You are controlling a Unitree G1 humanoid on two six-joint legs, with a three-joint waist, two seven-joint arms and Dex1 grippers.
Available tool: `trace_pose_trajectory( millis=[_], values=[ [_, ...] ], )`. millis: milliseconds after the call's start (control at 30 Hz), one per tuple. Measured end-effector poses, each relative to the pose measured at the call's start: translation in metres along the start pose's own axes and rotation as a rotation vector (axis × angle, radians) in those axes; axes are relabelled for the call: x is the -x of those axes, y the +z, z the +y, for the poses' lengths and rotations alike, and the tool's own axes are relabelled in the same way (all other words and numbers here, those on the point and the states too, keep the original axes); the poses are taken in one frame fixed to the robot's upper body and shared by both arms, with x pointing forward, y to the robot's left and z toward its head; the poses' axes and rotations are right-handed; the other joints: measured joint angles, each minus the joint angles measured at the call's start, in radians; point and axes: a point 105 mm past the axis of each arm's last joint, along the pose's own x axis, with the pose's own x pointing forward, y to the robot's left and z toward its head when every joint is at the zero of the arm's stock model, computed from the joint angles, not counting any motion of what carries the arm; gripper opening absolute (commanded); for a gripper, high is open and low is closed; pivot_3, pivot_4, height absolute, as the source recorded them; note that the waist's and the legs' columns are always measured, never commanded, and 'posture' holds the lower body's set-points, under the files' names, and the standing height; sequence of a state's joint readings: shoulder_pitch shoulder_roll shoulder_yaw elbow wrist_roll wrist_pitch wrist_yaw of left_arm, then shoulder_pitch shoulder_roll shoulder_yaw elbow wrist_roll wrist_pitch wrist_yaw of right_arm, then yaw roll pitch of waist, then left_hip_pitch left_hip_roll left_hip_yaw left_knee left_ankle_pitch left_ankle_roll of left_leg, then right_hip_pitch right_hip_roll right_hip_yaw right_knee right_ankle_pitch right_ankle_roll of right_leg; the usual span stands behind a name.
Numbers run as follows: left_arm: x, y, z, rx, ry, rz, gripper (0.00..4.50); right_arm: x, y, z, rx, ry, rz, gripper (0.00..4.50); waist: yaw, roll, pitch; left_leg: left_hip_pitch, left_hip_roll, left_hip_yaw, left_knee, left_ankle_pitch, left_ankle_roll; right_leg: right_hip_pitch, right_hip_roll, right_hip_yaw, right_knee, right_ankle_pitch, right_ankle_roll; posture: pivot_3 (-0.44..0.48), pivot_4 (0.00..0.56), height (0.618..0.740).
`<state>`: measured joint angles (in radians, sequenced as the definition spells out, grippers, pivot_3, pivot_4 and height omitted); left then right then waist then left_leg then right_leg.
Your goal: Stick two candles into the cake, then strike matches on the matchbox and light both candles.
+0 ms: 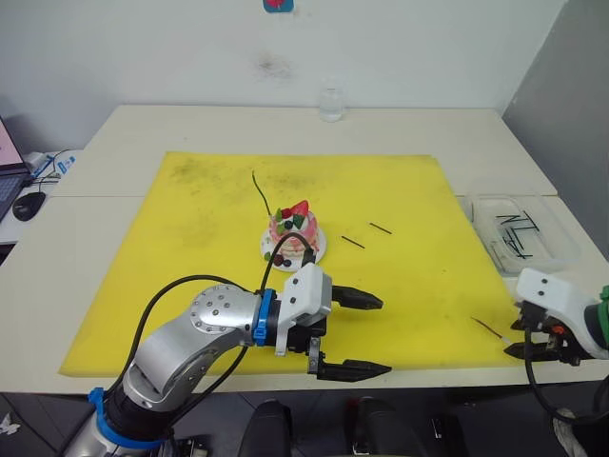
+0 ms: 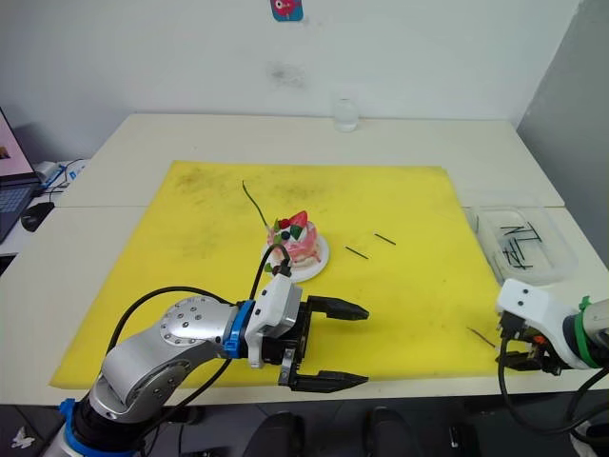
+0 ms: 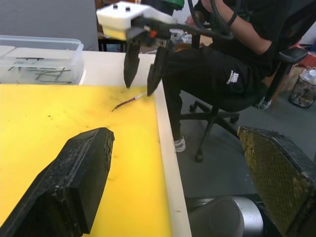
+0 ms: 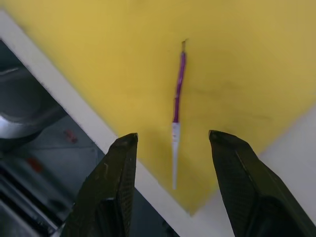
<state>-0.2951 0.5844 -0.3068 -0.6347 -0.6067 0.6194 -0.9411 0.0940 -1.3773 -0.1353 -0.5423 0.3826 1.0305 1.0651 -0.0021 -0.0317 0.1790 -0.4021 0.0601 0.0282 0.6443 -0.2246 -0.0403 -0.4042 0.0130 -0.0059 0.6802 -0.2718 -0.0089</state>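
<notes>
- One cake (image 1: 293, 231) is sitting on a small white plate (image 1: 316, 249) near the middle of the yellow mat (image 1: 190, 238) covering the desk (image 1: 95, 162).
- One green candle (image 1: 261, 193) is standing in the cake, leaning toward the far left.
- One dark red candle (image 4: 177, 94) is lying flat at the mat's near right corner, its pale end reaching almost to the mat edge, beside the desk edge.
- Two matches (image 1: 366, 235) are lying apart on the mat, just right of the cake.
- One clear tray (image 1: 561, 238) is resting off the mat on the right, holding several thin dark sticks; their number cannot be told.
- One glass (image 1: 331, 103) is standing at the far side of the desk.
- The left gripper (image 1: 366, 333) is hovering over the mat's near edge in front of the cake, jaws spread wide and empty.
- The right gripper (image 4: 173, 182) is hanging over the red candle, jaws released and straddling its pale end without touching.
- Open mat is lying bare to the left of the cake and between the two grippers.
- One person (image 3: 232, 54) is sitting on an office chair (image 3: 217, 108) by the desk's near right corner.
</notes>
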Motion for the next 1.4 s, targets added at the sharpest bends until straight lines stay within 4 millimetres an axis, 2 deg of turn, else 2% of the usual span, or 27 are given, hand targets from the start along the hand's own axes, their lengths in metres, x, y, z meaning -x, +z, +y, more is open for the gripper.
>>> trace_pose_trajectory(
  millis=[367, 433, 600, 867, 967, 1067, 1133, 1233, 1300, 1400],
  values=[
    [-0.003, -0.001, 0.002, -0.003, 0.034, -0.003, 4.50, -0.014, 0.001, -0.007, 0.019, 0.033, 0.032, 2.37, -0.001, 0.000, 0.000, 0.000, 0.000, 0.000, 0.000, 0.000, 0.000, 0.000, 0.000, 0.000, 0.000, 0.000, 0.000, 0.000, 0.150, 0.735],
    [-0.003, -0.001, 0.002, -0.006, 0.036, -0.002, 4.50, -0.014, 0.003, -0.008, 0.026, 0.032, 0.027, 1.82, -0.001, 0.000, 0.000, 0.001, 0.001, 0.000, 0.000, 0.000, 0.000, 0.000, 0.000, 0.000, 0.000, 0.000, 0.000, 0.000, 0.150, 0.735],
    [-0.003, -0.001, 0.003, -0.019, 0.043, -0.003, 4.50, -0.016, 0.006, -0.008, 0.044, 0.023, 0.030, 0.07, -0.002, 0.000, 0.000, 0.001, 0.001, 0.000, 0.000, 0.000, 0.000, 0.000, 0.000, 0.000, 0.001, 0.000, 0.000, 0.000, 0.150, 0.735],
    [-0.003, -0.004, 0.002, -0.015, 0.045, 0.002, 4.50, -0.016, 0.006, -0.008, 0.052, 0.020, 0.031, 0.03, -0.002, 0.000, 0.000, 0.001, 0.001, 0.000, 0.000, 0.000, 0.000, 0.000, 0.000, 0.000, 0.001, 0.000, 0.000, 0.000, 0.150, 0.735],
    [-0.002, -0.005, 0.002, -0.019, 0.051, 0.003, 4.50, -0.009, 0.012, -0.006, 0.036, 0.044, 0.003, 0.03, -0.002, 0.001, 0.000, 0.001, 0.001, 0.000, 0.000, 0.000, 0.000, 0.000, 0.000, 0.000, 0.001, 0.000, 0.000, 0.000, 0.150, 0.735],
    [0.003, -0.006, 0.004, -0.012, 0.076, 0.006, 4.50, 0.011, 0.035, -0.005, 0.062, 0.047, -0.084, 0.03, -0.004, 0.002, 0.000, 0.001, 0.001, 0.000, 0.000, 0.000, 0.000, -0.001, 0.000, 0.000, 0.001, 0.000, 0.000, 0.000, 0.150, 0.735],
    [0.011, -0.007, 0.008, 0.007, 0.118, 0.001, 4.50, 0.026, 0.060, -0.006, 0.086, 0.038, -0.198, 0.03, -0.005, 0.001, 0.000, 0.001, 0.003, 0.000, 0.000, 0.000, 0.000, -0.001, 0.000, 0.000, 0.001, 0.000, 0.000, 0.000, 0.150, 0.735],
    [0.026, 0.001, 0.019, 0.044, 0.238, -0.060, 4.50, 0.038, 0.112, -0.002, 0.150, 0.037, -0.458, 0.03, -0.009, 0.000, 0.001, 0.001, 0.003, -0.001, 0.000, 0.000, 0.000, 0.000, 0.000, -0.001, 0.001, 0.000, 0.000, 0.000, 0.150, 0.735],
    [0.039, 0.009, 0.022, 0.055, 0.323, -0.100, 4.50, 0.038, 0.146, 0.005, 0.167, 0.057, -0.626, 0.03, -0.013, -0.001, 0.001, 0.001, 0.003, -0.001, 0.000, 0.000, 0.000, 0.000, 0.000, 0.000, 0.002, 0.000, 0.000, 0.000, 0.150, 0.735],
    [0.062, 0.007, 0.026, 0.061, 0.455, -0.072, 4.50, 0.035, 0.195, 0.014, 0.150, 0.082, -0.860, 0.03, -0.021, -0.002, 0.001, 0.000, 0.003, -0.002, -0.001, 0.000, 0.000, -0.001, 0.000, 0.000, 0.002, 0.000, 0.000, 0.000, 0.150, 0.735]
  ],
)
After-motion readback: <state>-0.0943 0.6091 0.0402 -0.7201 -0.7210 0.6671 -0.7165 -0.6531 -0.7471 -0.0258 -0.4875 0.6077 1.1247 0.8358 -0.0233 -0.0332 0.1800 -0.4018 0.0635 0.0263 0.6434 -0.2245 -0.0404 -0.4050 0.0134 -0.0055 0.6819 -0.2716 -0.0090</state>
